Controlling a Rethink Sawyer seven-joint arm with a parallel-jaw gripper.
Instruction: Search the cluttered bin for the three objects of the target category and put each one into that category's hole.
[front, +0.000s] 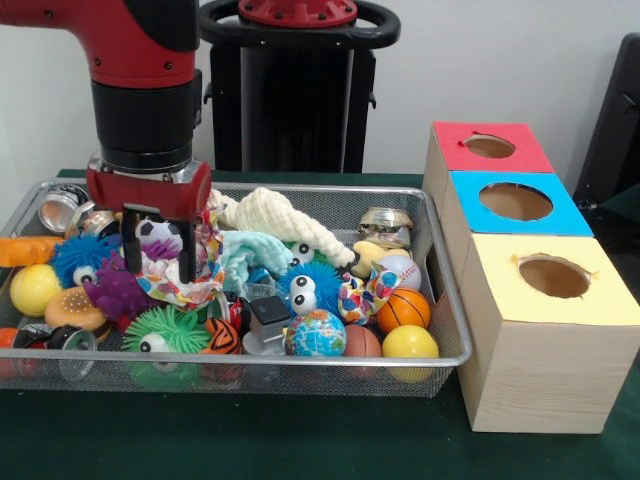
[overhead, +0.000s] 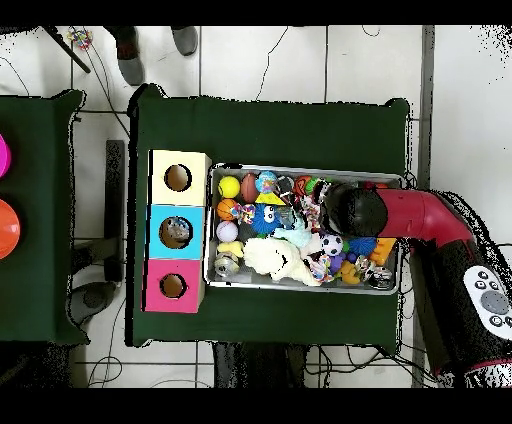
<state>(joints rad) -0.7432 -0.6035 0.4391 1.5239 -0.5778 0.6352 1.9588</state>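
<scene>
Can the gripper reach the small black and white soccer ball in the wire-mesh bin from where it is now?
Probably yes. The gripper hangs open over the bin, and the small black and white soccer ball lies behind its two black fingers. Nothing covers the ball from above, though a patterned cloth and a purple spiky toy press close.

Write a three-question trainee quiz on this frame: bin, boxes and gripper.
1. True or false: the gripper hangs over the bin with fingers apart.
2. Which box is nearest the front camera? A red box B blue box C yellow box
3. Fill in: beside the yellow ball at the bin's front corner lies a ___ ball.

Key: 1 true; 2 C; 3 brown.
</scene>
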